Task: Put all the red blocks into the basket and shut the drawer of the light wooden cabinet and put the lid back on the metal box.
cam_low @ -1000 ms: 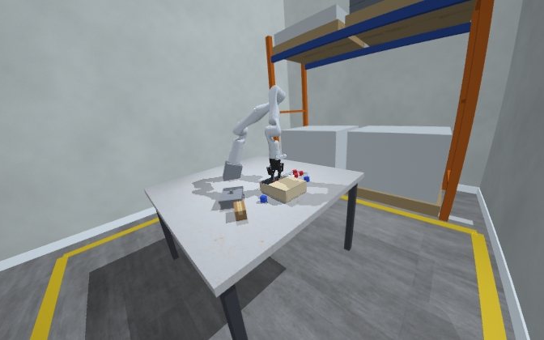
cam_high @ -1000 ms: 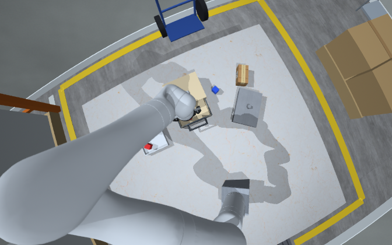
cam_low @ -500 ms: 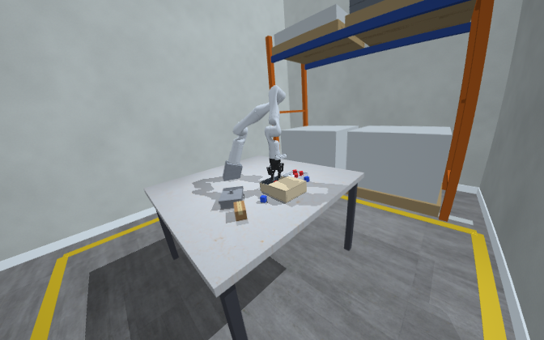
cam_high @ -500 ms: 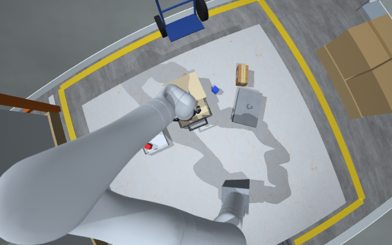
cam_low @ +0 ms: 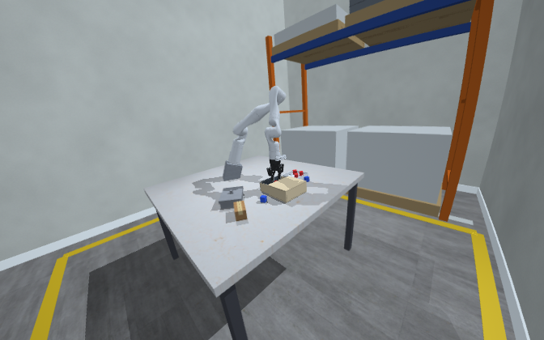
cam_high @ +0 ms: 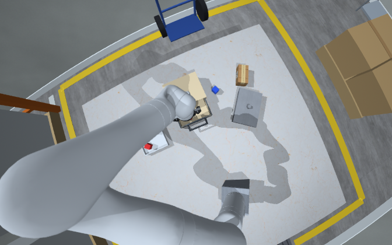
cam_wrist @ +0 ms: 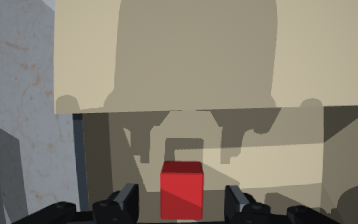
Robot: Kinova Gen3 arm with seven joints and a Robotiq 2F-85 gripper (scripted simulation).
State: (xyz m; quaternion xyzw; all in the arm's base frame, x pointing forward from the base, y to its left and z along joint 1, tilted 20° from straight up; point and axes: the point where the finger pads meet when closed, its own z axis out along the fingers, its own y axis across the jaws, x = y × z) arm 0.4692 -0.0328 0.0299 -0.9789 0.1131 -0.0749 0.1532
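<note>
My gripper (cam_low: 274, 179) (cam_wrist: 181, 200) points down over the pulled-out drawer (cam_high: 209, 109) (cam_wrist: 78, 165) of the light wooden cabinet (cam_high: 198, 85) (cam_low: 284, 192) (cam_wrist: 321, 55). Its fingers are open, one on each side of a red block (cam_wrist: 182, 196), with gaps on both sides. The white basket (cam_high: 161, 141) is partly hidden by the arm; a red block (cam_high: 148, 146) shows in it. The exterior view shows several red blocks (cam_low: 295, 172) there, their exact rest unclear. The metal box (cam_low: 226, 204) has its knobbed lid (cam_high: 243, 101) (cam_low: 234, 193) on; I cannot tell whether fully down.
A blue block (cam_high: 215, 89) (cam_low: 263, 198) lies between cabinet and metal box. Another blue block (cam_low: 307, 179) is near the basket. A small cardboard box (cam_high: 242, 74) (cam_low: 240, 210) stands beside the metal box. The drawer's handle (cam_high: 198, 125) sticks out from its front.
</note>
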